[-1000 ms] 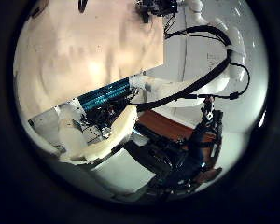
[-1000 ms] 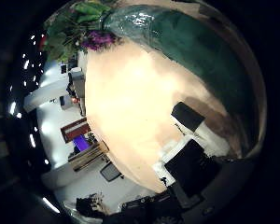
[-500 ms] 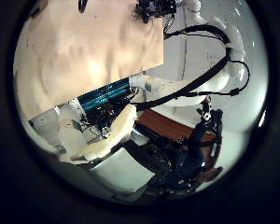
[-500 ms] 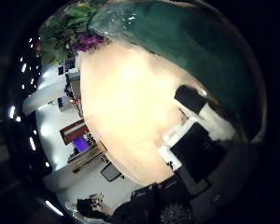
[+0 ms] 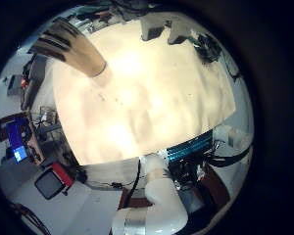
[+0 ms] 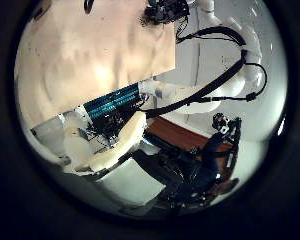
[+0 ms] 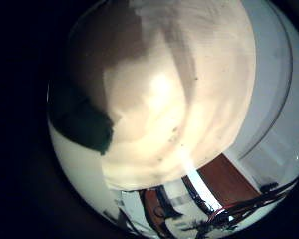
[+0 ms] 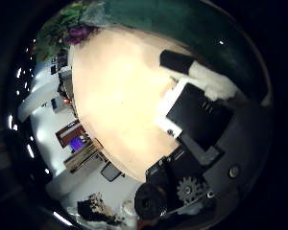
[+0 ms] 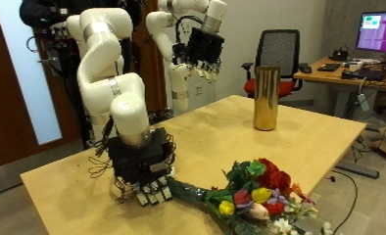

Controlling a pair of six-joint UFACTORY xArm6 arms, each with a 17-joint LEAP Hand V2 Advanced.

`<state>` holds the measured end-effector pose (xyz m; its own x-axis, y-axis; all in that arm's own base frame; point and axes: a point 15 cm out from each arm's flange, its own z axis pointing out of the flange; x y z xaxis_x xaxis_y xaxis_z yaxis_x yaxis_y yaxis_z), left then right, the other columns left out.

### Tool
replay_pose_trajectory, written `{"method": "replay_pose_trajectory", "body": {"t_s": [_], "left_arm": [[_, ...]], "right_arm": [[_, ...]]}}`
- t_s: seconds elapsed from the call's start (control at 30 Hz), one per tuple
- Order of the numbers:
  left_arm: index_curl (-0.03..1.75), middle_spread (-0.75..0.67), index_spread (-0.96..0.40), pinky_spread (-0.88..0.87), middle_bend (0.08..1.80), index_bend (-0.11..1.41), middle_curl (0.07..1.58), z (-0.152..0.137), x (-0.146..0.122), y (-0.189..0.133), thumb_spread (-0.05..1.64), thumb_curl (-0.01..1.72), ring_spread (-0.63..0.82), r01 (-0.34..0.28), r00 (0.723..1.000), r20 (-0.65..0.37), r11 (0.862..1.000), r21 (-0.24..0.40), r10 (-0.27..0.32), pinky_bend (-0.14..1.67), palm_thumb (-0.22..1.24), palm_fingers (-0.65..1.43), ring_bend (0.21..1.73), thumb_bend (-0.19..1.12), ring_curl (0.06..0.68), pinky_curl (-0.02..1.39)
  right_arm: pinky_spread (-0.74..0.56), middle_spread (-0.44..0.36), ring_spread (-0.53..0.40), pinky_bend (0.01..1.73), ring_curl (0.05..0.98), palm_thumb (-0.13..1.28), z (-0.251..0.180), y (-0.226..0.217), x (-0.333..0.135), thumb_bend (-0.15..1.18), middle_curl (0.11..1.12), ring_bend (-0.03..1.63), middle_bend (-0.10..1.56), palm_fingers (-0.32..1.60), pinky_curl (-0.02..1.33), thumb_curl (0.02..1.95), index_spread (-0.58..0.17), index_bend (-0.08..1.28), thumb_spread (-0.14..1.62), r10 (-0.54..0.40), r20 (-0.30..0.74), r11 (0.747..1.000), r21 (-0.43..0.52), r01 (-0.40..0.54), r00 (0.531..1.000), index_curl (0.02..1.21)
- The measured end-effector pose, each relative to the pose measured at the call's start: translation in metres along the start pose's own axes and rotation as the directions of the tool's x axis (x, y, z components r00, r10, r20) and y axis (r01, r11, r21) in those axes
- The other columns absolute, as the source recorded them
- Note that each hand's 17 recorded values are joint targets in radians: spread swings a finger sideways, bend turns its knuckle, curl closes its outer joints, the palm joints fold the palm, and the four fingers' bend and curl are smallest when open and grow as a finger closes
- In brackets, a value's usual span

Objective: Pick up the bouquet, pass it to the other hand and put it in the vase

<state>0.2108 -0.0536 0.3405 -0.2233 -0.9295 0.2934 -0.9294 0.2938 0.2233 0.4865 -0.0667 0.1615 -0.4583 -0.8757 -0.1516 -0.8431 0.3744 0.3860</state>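
Nearest you, the bouquet [image 9: 252,199] lies on the counter [image 9: 75,181], its blooms toward 4 o'clock and its dark wrapped stem pointing back at 10 o'clock toward the right hand [image 9: 146,174]. That hand is down at the stem end, its fingers [image 9: 152,195] hanging fairly straight against the wrap; you cannot tell whether they grip it. Farther back, the gold vase [image 9: 265,98] stands upright near the counter's far edge. Farthest, your left hand [image 9: 198,49] hangs high above the counter, fingers relaxed and holding nothing.
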Motion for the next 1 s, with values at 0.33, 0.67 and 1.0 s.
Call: {"method": "replay_pose_trajectory", "body": {"t_s": [0.33, 0.67, 1.0], "left_arm": [[0.32, 0.38, 0.15, 0.51, 0.20, 0.17, 0.33, -0.002, 0.000, 0.000, 0.97, 0.31, 0.55, -0.002, 1.000, 0.002, 1.000, 0.007, 0.002, 0.20, 0.44, 0.18, 0.46, -0.03, 0.201, 0.30], [0.32, 0.34, 0.14, 0.49, 0.20, 0.17, 0.33, -0.012, 0.001, -0.015, 0.98, 0.31, 0.53, 0.037, 0.998, -0.043, 0.997, 0.073, -0.034, 0.20, 0.43, 0.22, 0.49, -0.03, 0.200, 0.30], [0.34, 0.31, 0.11, 0.47, 0.21, 0.18, 0.34, -0.020, 0.008, -0.014, 0.99, 0.30, 0.51, 0.043, 0.996, -0.078, 0.995, 0.091, -0.036, 0.19, 0.42, 0.28, 0.49, -0.03, 0.193, 0.29]], "right_arm": [[-0.36, -0.165, -0.221, 1.21, 0.516, 1.03, -0.035, 0.058, -0.003, -0.01, 0.68, 1.29, 1.14, 1.30, 0.54, 0.56, -0.297, 0.95, 0.85, -0.103, 0.018, 0.990, -0.098, 0.105, 0.994, 0.72], [-0.23, -0.140, -0.191, 1.35, 0.589, 1.20, -0.083, 0.143, -0.032, 0.01, 0.72, 1.41, 1.28, 1.15, 0.69, 0.68, -0.257, 1.08, 0.79, -0.312, 0.133, 0.944, -0.072, 0.323, 0.941, 0.81], [-0.20, -0.111, -0.179, 1.27, 0.611, 1.21, -0.084, 0.168, -0.022, -0.02, 0.72, 1.45, 1.33, 1.12, 0.80, 0.82, -0.239, 1.10, 0.52, -0.347, 0.184, 0.932, -0.045, 0.360, 0.920, 0.85]]}}
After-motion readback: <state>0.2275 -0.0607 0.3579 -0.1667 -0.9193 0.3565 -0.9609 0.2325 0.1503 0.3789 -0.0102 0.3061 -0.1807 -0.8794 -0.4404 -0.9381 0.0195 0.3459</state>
